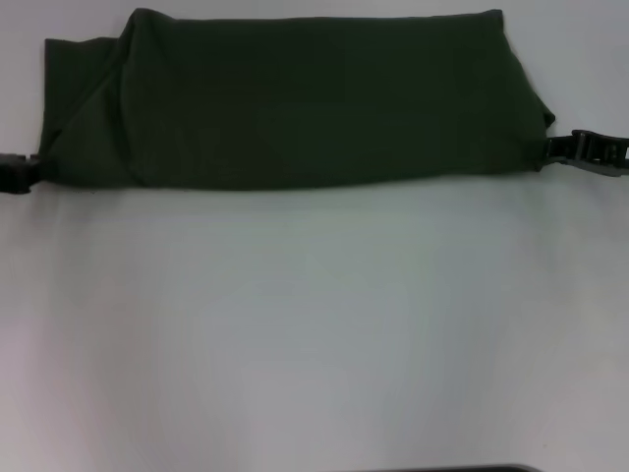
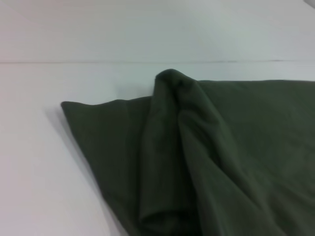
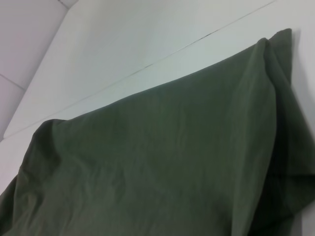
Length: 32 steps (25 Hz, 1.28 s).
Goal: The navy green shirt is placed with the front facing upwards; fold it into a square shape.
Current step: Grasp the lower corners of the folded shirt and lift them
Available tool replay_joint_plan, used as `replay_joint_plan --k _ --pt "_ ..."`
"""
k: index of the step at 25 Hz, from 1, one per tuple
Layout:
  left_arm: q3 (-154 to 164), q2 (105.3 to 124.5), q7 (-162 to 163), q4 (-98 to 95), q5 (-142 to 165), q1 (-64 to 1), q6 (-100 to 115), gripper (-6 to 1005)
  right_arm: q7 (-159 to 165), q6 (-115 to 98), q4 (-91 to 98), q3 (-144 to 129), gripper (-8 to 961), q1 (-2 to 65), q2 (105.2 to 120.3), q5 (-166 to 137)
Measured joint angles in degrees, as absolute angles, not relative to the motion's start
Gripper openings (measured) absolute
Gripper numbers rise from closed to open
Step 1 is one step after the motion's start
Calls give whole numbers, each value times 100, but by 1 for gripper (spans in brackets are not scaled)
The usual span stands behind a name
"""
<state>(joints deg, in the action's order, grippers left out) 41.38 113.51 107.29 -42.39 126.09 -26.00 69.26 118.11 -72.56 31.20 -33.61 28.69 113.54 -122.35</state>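
Bare white tabletop (image 1: 314, 334) fills the near half of my head view. Beyond it I see the dark olive-green cotton shirt (image 1: 295, 103) folded into a long band, its long axis running straight across from my left to my right, no lettering showing. At its left end, where the cloth bunches into a raised ridge (image 2: 172, 88), my left gripper (image 1: 18, 175) holds the near corner, its fingers shut. My right gripper (image 1: 570, 149) pinches the opposite end, clamped on fabric.

White table (image 1: 314, 324), perhaps wall behind.
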Motion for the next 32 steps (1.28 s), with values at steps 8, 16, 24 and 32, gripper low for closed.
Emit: replay_joint_plan --k 8,16,24,32 --pt "4097 11421 10654 -4575 12613 -2244 7590 0 11663 -7695 3121 -3401 40 2836 11306 -12260" --pt "3987 11504 10482 -4718 12612 -1954 8056 1 11584 -7983 3120 -3389 42 2631 11276 -12261" --pt "3900 11513 10137 -4732 12611 -1841 8802 1 11431 -8442 3120 -3402 44 2325 11280 -12261" --pt "3840 11550 10020 -4810 12650 -1693 9361 0 11088 -9077 3121 -3346 46 1879 11248 -12260"
